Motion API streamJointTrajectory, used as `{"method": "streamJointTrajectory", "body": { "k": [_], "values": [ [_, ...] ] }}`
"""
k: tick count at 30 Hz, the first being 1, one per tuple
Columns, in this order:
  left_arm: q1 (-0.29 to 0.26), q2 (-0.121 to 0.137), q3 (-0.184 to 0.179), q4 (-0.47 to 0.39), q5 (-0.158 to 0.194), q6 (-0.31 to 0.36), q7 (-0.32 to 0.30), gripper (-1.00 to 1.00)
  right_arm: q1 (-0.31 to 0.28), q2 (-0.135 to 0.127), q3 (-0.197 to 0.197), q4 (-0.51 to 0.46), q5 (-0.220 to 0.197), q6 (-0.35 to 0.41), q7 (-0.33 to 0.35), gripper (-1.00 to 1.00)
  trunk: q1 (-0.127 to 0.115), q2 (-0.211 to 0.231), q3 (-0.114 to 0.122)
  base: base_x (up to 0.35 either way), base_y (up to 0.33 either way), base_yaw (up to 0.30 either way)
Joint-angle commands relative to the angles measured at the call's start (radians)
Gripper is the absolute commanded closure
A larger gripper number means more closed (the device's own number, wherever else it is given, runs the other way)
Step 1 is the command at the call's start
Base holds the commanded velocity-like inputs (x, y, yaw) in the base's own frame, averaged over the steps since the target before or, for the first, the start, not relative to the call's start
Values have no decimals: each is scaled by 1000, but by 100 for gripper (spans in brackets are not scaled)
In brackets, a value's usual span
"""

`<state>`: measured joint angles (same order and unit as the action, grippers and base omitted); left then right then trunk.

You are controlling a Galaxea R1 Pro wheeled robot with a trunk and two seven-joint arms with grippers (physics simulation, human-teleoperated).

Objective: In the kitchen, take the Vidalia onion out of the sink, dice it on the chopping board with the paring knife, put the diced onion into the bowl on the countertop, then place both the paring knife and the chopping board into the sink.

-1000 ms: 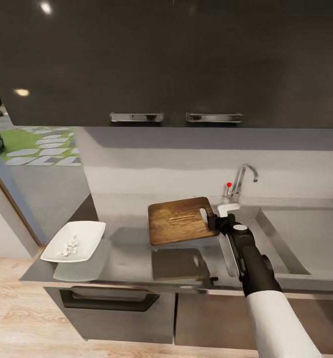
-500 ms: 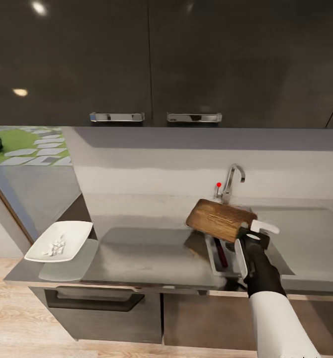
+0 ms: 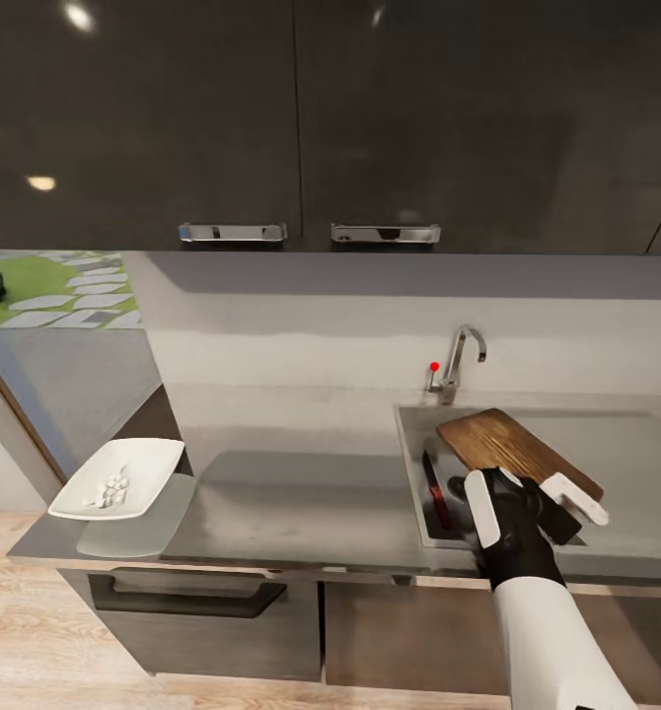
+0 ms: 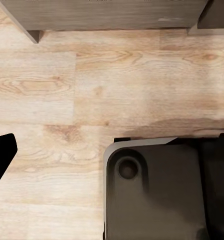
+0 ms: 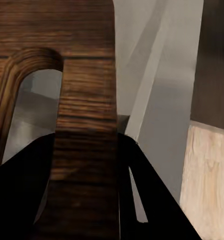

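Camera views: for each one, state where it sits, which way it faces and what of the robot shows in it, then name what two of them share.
Head view: on the head, facing forward and down at the countertop and sink; right arm shows.
Left wrist view: by the left gripper, facing the wood floor and the robot's dark base.
Right wrist view: by the right gripper, facing along the chopping board.
Shared: head and right wrist views show the chopping board.

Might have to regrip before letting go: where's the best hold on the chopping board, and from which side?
Keep to the handle-slot end of the chopping board, coming from the front, robot side. The right hand already clamps the strip beside the slot, while the far end tilts over the sink.
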<state>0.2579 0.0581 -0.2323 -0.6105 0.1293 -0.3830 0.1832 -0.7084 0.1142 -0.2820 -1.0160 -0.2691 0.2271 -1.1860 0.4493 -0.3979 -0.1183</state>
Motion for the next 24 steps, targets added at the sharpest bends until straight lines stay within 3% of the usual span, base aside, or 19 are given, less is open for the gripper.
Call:
{"method": "streamJointTrajectory", "body": {
  "k": [1,4,7,14,24],
  "values": [
    [0,2,-9,-2,10,-2,7,-100,-1,1,-1,-2,-9,10,-17,100,1,-2,-2,53,0,0],
    [0,2,-8,-1,10,-1,7,-100,-2,2,-1,-4,-83,11,-41,100,1,-2,-2,195,80,0],
    [0,2,-8,-1,11,-1,7,-100,-2,4,0,-13,-155,11,-124,100,1,-2,-2,267,137,0],
    [0,3,-8,-2,12,-2,7,-100,-2,5,-3,-24,-168,11,-161,100,1,-2,-11,253,153,0],
    [0,3,-8,-2,12,-2,7,-100,-2,4,-4,-20,-167,9,-161,100,1,-2,-27,35,16,0]
  ]
}}
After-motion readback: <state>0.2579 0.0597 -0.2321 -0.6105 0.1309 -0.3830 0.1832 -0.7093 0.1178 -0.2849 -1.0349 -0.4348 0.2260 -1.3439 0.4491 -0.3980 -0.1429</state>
